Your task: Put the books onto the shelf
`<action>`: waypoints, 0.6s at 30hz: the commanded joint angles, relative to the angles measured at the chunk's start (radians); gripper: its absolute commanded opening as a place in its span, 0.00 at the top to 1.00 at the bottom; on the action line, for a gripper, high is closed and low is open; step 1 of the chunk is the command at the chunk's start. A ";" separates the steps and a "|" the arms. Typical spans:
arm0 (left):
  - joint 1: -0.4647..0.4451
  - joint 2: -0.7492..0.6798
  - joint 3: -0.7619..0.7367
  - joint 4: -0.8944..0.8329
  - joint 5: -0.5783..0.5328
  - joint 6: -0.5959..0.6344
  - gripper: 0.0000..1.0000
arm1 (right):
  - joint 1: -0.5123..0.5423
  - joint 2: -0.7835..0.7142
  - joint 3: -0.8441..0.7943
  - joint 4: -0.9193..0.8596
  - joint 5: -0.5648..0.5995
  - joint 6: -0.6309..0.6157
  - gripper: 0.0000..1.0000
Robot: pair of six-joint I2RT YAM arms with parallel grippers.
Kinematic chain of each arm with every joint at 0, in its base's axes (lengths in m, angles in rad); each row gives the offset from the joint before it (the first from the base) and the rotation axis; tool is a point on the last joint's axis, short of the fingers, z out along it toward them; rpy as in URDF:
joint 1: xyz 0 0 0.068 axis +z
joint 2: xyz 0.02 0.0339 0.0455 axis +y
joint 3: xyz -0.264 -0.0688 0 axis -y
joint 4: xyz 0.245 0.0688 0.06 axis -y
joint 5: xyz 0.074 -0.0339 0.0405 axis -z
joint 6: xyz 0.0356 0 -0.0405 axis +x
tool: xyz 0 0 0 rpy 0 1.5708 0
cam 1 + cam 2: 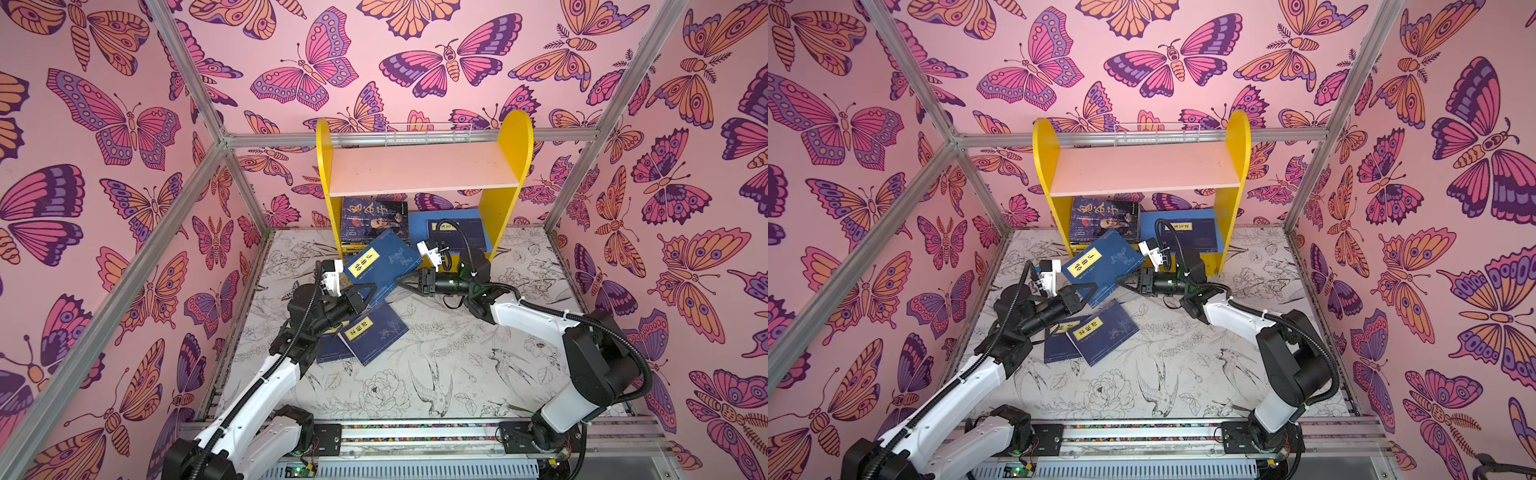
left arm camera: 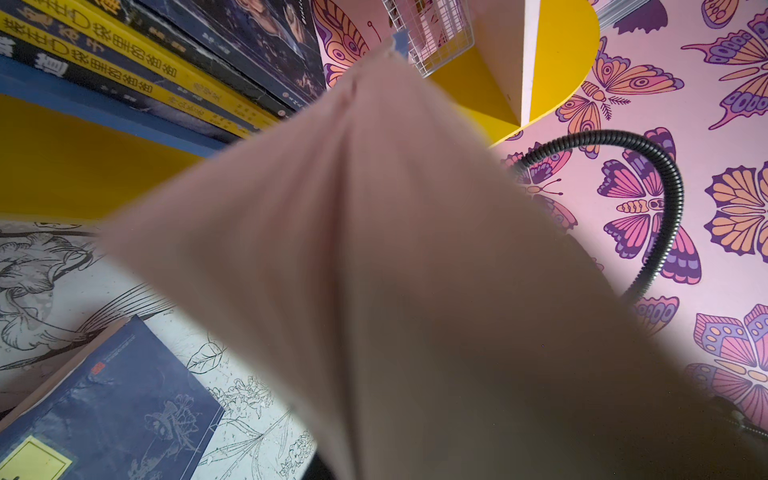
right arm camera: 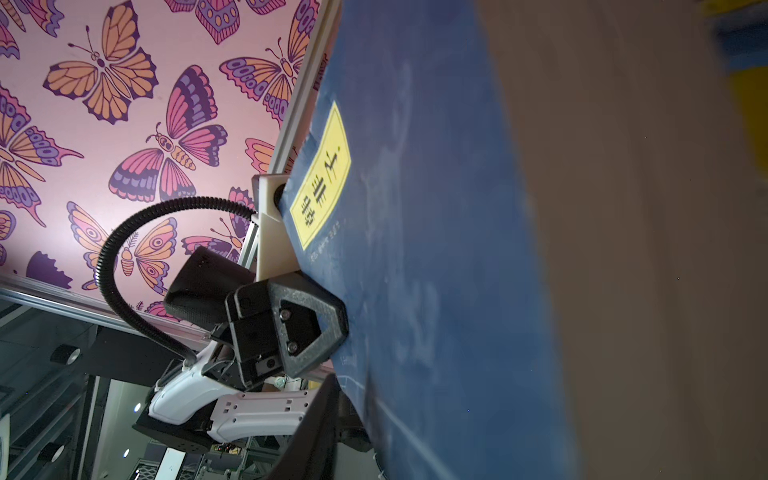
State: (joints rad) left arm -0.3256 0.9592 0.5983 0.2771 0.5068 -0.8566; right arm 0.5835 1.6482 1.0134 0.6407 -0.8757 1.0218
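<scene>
A navy blue book [image 1: 380,259] [image 1: 1100,262] with a yellow label hangs tilted just in front of the shelf [image 1: 514,141] in both top views. My left gripper [image 1: 368,291] [image 3: 344,326] is shut on its lower edge. My right gripper [image 1: 400,281] has the book's corner between its jaws, one finger [image 3: 316,428] against the cover. The book's page edges [image 2: 415,270] fill the left wrist view. On the blue lower board a dark face book [image 1: 374,220] tops a stack, with a navy one [image 1: 455,232] beside it. Two navy books [image 1: 374,332] lie overlapped on the table.
A white wire rack [image 1: 428,133] stands at the back of the shelf's pale pink upper board [image 1: 424,170]. Aluminium frame posts [image 1: 577,166] and butterfly walls close in three sides. The flower-print table [image 1: 457,365] stretches in front.
</scene>
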 commanded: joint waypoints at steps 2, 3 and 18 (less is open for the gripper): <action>-0.021 0.009 -0.023 0.087 -0.030 -0.008 1.00 | 0.016 0.030 0.051 0.090 0.041 0.043 0.78; -0.027 0.013 -0.023 0.089 -0.035 -0.009 1.00 | 0.016 0.031 0.050 0.098 0.049 0.048 0.84; -0.036 -0.128 -0.009 -0.256 -0.332 0.109 0.35 | -0.218 -0.100 -0.061 0.237 0.150 0.183 1.00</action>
State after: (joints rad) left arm -0.3595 0.8585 0.5846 0.1154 0.2520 -0.8051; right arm 0.4187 1.6371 0.9508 0.8074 -0.7635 1.1854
